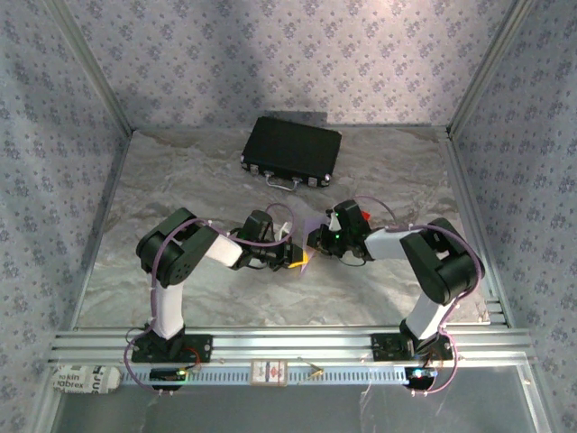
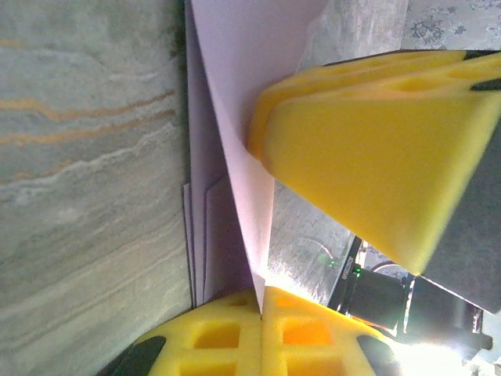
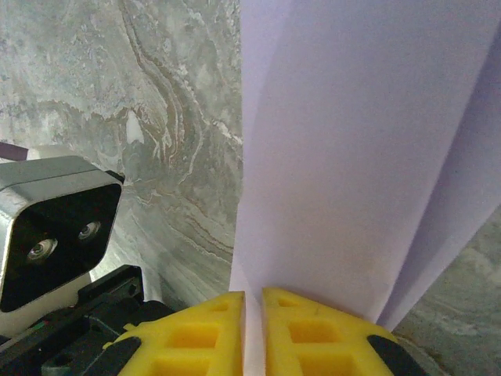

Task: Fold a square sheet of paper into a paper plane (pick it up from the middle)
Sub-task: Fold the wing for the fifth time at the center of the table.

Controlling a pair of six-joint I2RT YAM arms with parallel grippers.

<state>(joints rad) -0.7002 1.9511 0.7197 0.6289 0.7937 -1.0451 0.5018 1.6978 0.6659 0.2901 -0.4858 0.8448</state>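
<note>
The square sheet of paper [image 1: 313, 229] is pale lilac and hangs between both grippers above the table's middle. It is folded into several layers [image 2: 205, 235]. I cannot tell whether it has the paper plane's dart shape. My left gripper [image 2: 261, 301] has its yellow pads pressed shut on a thin tip of the paper [image 2: 239, 141]. The right gripper's yellow fingers [image 2: 376, 133] clamp the same sheet just beyond. In the right wrist view my right gripper [image 3: 253, 301] is shut on the paper's lower edge [image 3: 352, 157], pads nearly touching. From above the left gripper [image 1: 297, 260] and right gripper [image 1: 317, 240] almost meet.
A black case [image 1: 291, 152] lies at the back centre of the marbled table [image 1: 180, 180]. A small red block [image 1: 365, 216] sits beside the right wrist. The left arm's camera housing [image 3: 55, 227] is close to the right gripper. Patterned walls enclose three sides.
</note>
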